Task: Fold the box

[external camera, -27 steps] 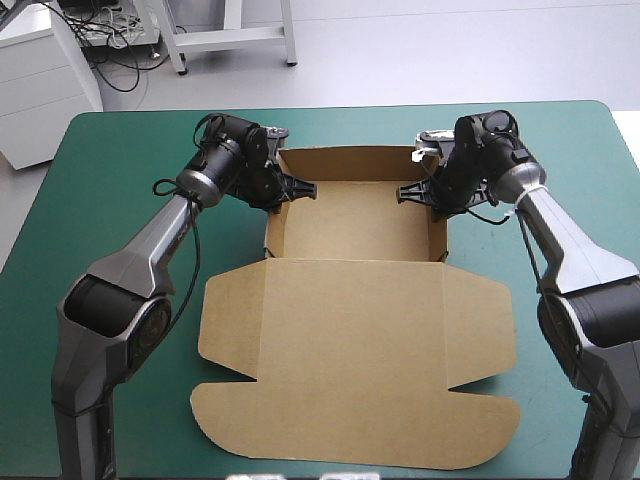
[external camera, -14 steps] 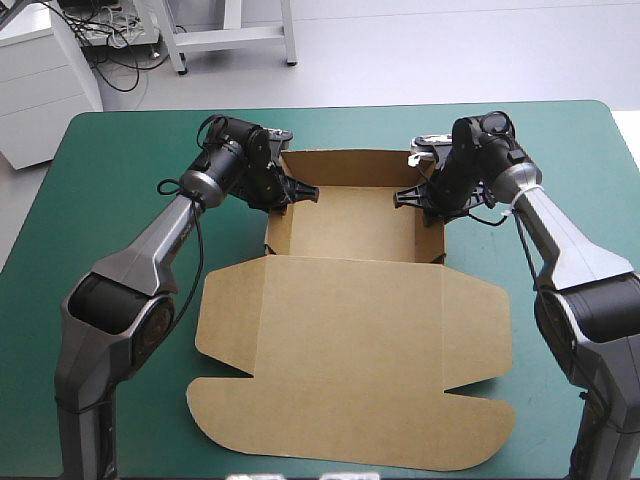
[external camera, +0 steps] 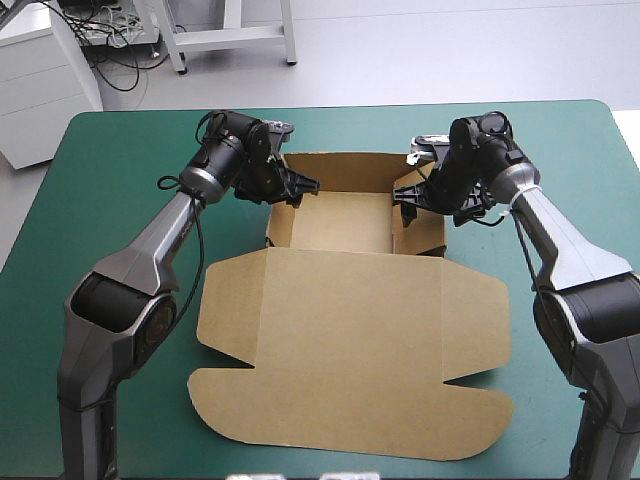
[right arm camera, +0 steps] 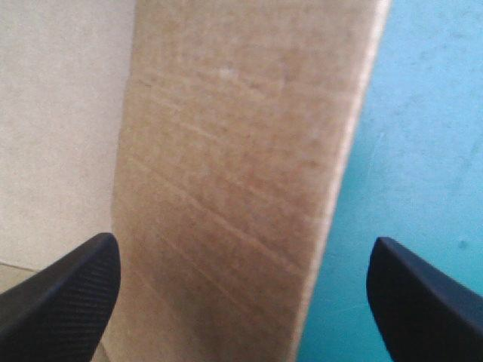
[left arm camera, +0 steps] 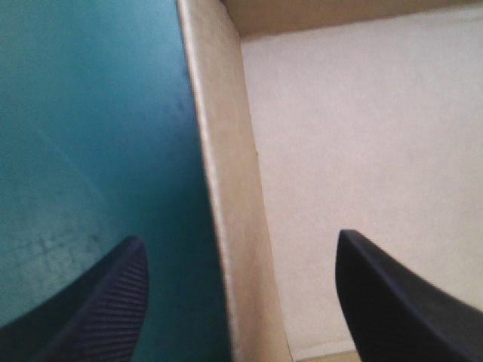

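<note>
While the flat brown cardboard box (external camera: 350, 340) fills the middle of the high view, its far part stands up as an open tray at upper centre and its lid lies flat across the centre and lower half of the frame, on the teal-green cover of the bench (external camera: 120, 170).

At the upper left of centre, the left fingers (external camera: 300, 186) reach over the tray's left wall near its far corner. From the left wrist, these black curved fingers (left arm camera: 106, 309) stand wide apart and hold nothing. The top edge of the left wall (left arm camera: 226, 226) runs ahead between them, upright. One finger is over the teal-green cover outside the box and the other over the pale floor inside the tray. A clear gap shows on each side of the wall, so neither fingertip meets the board there.

At the upper right of centre, the right fingers (external camera: 405, 192) sit at the tray's right wall (external camera: 420, 228), which appears to lean inward over the tray's floor. From the right wrist, these fingers (right arm camera: 68, 294) are also spread wide and grip nothing. The broad brown face of the right wall (right arm camera: 241, 173) fills the space between them. One finger is over the tray's paler floor and the other over the teal-green cover outside. Whether either fingertip touches the board cannot be told.
</note>
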